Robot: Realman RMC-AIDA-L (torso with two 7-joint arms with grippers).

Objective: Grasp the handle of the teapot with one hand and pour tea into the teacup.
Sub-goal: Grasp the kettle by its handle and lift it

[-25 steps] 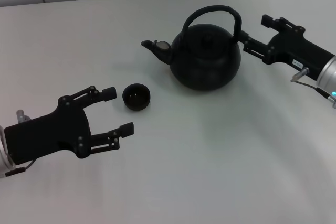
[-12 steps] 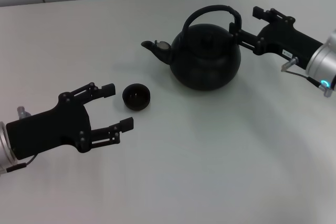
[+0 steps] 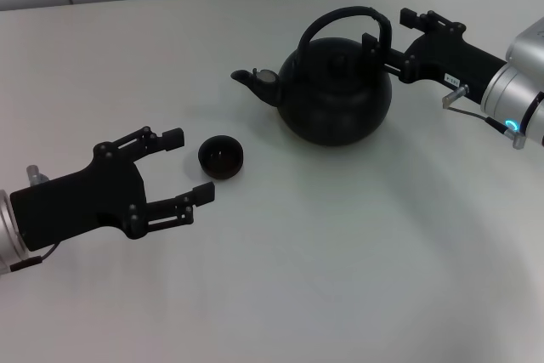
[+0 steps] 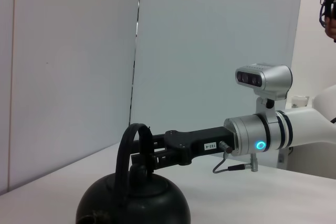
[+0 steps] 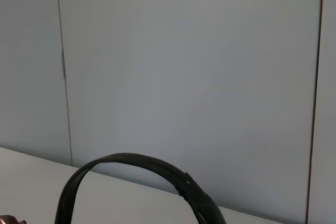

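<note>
**Right arm closing in on the handle; no pour yet**

Head view: I see the teapot [image 3: 336,91] standing upright on the table [image 3: 340,252], spout toward the teacup [image 3: 221,157], which sits well apart from it. My right gripper [image 3: 382,30] has its fingers spread to either side of the handle [image 3: 344,19] at that hoop's right end, not clamped as far as I can judge. The grasp, lift and pour are all left to do. My left gripper [image 3: 189,167] waits wide open just beside the cup, holding nothing. Against a second ago, the right gripper has pushed further in and toward the back of the table; the left has barely shifted.

Left wrist view: the right arm [image 4: 252,137] reaches level, fingers straddling the hoop above the lid.

Right wrist view: only the handle's arch shows, close below; no fingers visible.
</note>
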